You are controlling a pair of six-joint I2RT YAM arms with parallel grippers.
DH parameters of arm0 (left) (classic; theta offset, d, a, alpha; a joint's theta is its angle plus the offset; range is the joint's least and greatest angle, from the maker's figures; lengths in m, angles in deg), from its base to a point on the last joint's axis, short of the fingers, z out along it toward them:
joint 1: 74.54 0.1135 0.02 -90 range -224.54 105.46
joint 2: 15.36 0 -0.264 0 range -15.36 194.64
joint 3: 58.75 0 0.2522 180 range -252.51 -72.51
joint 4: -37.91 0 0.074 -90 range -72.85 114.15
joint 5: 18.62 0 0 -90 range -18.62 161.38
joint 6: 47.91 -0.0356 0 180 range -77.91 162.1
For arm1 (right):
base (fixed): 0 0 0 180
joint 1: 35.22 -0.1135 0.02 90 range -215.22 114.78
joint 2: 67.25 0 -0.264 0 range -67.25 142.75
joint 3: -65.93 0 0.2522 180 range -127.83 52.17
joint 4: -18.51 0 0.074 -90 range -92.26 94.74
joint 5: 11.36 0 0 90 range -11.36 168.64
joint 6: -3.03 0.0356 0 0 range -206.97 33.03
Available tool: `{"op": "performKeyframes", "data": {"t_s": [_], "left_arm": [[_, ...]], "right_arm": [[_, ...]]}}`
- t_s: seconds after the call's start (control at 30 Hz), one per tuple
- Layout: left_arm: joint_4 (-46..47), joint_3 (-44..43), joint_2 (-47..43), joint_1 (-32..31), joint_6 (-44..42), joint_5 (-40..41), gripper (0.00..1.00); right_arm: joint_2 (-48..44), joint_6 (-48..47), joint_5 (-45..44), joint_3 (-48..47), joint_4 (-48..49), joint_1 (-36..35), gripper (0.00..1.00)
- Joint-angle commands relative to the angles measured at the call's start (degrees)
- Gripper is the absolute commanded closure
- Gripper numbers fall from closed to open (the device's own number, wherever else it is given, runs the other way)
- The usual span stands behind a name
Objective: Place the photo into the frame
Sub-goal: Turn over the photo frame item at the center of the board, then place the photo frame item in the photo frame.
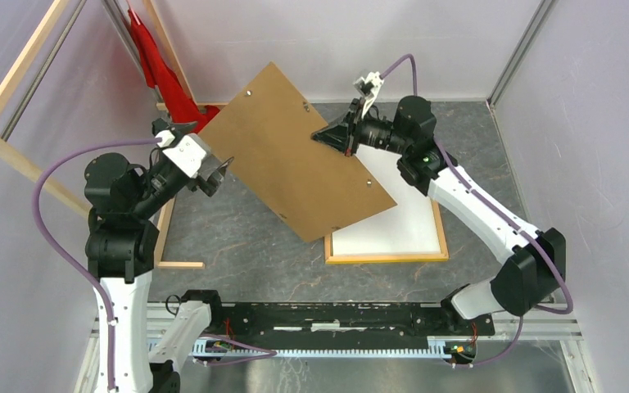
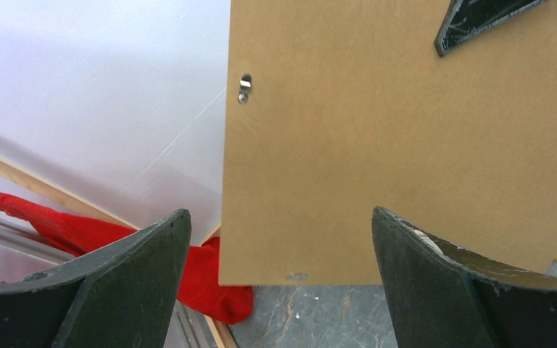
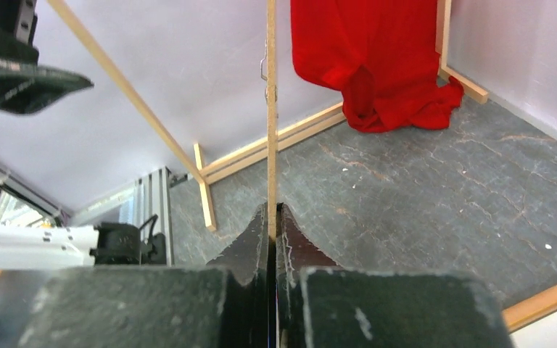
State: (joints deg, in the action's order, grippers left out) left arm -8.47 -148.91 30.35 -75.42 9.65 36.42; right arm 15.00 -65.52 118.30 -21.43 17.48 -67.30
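The frame (image 1: 386, 258) lies flat on the table at right, light wood back up. A white sheet (image 1: 397, 221) fills it, seemingly the photo's plain back; no print side shows. My right gripper (image 1: 328, 135) is shut on the right edge of the brown backing board (image 1: 295, 160) and holds it tilted in the air, over the frame's left part. In the right wrist view the board (image 3: 270, 109) is edge-on between the shut fingers (image 3: 254, 239). My left gripper (image 1: 217, 173) is open and empty, just off the board's left edge (image 2: 406, 145), jaws wide apart.
A red cloth (image 1: 160, 74) hangs at the back left and bunches on the floor (image 3: 377, 65). Wooden bars (image 1: 16, 155) stand along the left wall, with a strip (image 1: 176, 264) on the table. Enclosure walls stand close all round.
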Motion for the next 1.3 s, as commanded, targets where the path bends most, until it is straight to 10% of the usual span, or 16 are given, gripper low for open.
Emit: {"op": "performKeyframes", "data": {"t_s": [0.0, 0.27, 0.7, 1.27], "left_arm": [[0.9, -1.7, 0.1, -0.2, 3.8, 2.4, 0.00], [-10.1, -5.1, 7.0, -0.2, 3.4, 5.1, 0.00], [-16.2, 5.5, 14.2, -0.2, 2.2, 8.2, 0.00], [-13.1, 14.5, 11.7, -1.1, -0.2, 8.8, 0.00]], "right_arm": [[1.7, 8.1, -1.2, -8.5, -0.1, 1.5, 1.00], [1.9, 25.4, 1.0, -4.2, -1.7, 13.5, 1.00], [-6.1, 24.8, 8.6, 10.1, -11.1, 41.3, 1.00], [-4.5, 24.1, 10.0, 20.5, -8.4, 44.3, 1.00]]}}
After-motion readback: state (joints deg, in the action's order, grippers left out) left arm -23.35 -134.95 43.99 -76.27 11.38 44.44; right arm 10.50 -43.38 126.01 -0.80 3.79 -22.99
